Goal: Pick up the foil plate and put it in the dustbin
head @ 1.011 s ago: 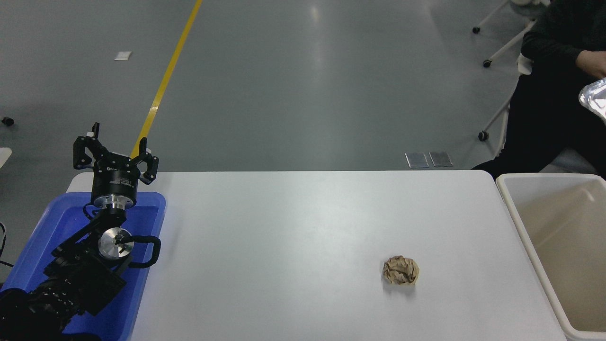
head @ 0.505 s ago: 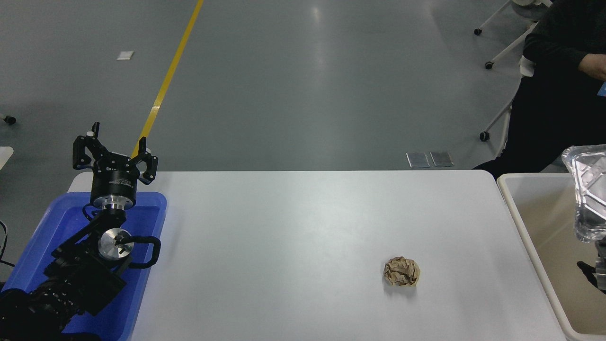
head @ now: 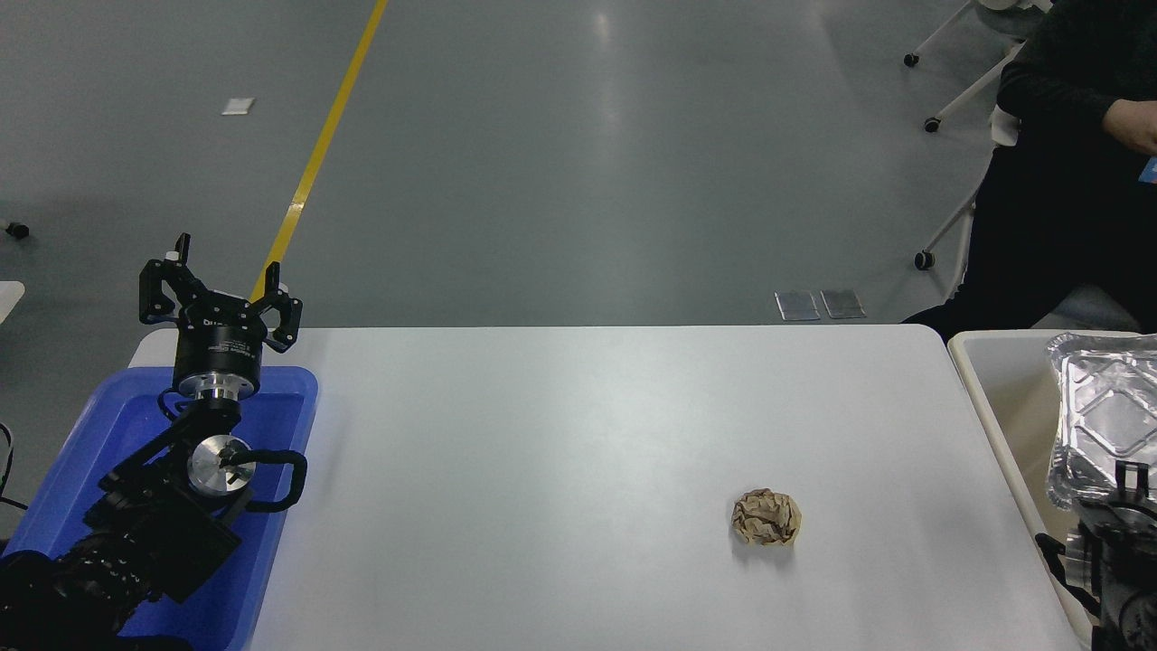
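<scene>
The foil plate (head: 1105,416) hangs above the dustbin (head: 1003,425), directly beyond the right pincer (head: 1125,479), its near edge pinched there. The plate's long axis runs away from the robot, the embossed bottom facing the camera. The right pincer appears clamped on that near rim, though its fingertips are partly cut off at the picture's edge. The left pincer (head: 221,285), its fingers spread and holding nothing, is parked over the blue plastic tub (head: 289,389) at the bench (head: 578,434) far left, well apart. Judged from this, release over the dustbin comes next. Count: one foil plate, one dustbin, one blue tub, one crumpled brown paper ball (head: 766,517), two pincers, one person (head: 1067,181) seated beyond.
</scene>
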Action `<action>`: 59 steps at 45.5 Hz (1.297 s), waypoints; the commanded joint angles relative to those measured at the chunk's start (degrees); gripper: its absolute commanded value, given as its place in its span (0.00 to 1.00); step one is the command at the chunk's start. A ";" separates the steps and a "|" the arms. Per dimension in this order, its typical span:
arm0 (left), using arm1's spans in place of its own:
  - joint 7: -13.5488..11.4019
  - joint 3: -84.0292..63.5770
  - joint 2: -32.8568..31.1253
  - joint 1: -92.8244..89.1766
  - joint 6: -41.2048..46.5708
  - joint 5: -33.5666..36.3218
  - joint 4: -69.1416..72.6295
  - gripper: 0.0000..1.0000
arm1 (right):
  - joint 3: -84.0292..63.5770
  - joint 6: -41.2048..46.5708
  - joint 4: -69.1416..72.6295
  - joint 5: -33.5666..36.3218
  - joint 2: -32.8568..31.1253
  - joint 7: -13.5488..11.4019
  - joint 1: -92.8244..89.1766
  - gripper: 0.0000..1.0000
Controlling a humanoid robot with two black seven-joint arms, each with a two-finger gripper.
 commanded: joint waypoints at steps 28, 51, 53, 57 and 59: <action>0.00 0.00 0.05 0.00 -0.08 0.03 0.00 0.99 | -5.35 5.12 1.45 -1.02 -6.40 -0.15 6.45 1.00; 0.00 0.00 0.05 0.00 -0.08 0.03 0.00 0.99 | -29.79 20.86 15.76 -12.09 -21.60 0.47 25.87 1.00; 0.00 0.00 0.05 0.00 -0.08 0.03 0.00 0.99 | -30.32 22.09 19.97 -13.93 -23.97 0.47 28.16 1.00; 0.00 0.00 0.05 0.00 -0.08 0.03 0.00 0.99 | -32.42 22.71 32.44 -18.67 -30.82 0.38 33.78 1.00; 0.00 0.00 0.05 0.00 -0.08 0.03 0.00 0.99 | -34.35 22.71 39.30 -21.57 -34.42 0.38 37.03 1.00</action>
